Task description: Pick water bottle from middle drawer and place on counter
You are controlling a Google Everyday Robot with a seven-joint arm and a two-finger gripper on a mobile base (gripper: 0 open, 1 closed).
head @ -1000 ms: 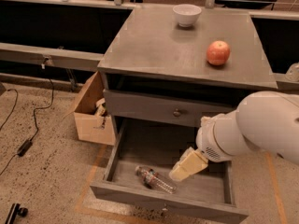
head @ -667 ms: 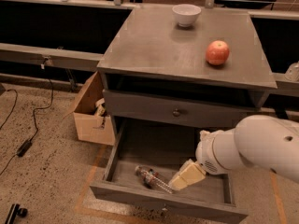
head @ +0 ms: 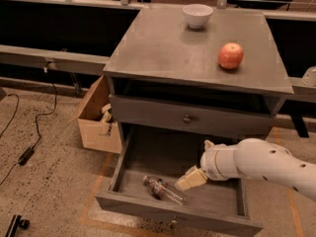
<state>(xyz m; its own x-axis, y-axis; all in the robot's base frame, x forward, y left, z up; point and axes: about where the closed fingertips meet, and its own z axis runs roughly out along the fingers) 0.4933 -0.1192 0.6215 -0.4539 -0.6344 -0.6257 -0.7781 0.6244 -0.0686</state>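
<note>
The water bottle (head: 164,190) lies on its side in the open middle drawer (head: 148,205), near the drawer's front left, cap toward the left. My gripper (head: 189,179) reaches down into the drawer from the right on a white arm, just right of and slightly above the bottle's base end. It holds nothing that I can see. The counter (head: 163,48) is the grey cabinet top above.
A white bowl (head: 197,15) stands at the counter's back and a red apple (head: 230,56) at its right. The closed upper drawer (head: 187,117) has a dark knob. An open cardboard box (head: 97,117) sits on the floor left of the cabinet. Cables lie far left.
My arm has dropped lower into the drawer and moved left, bringing the gripper closer to the bottle. The bottle has not moved.
</note>
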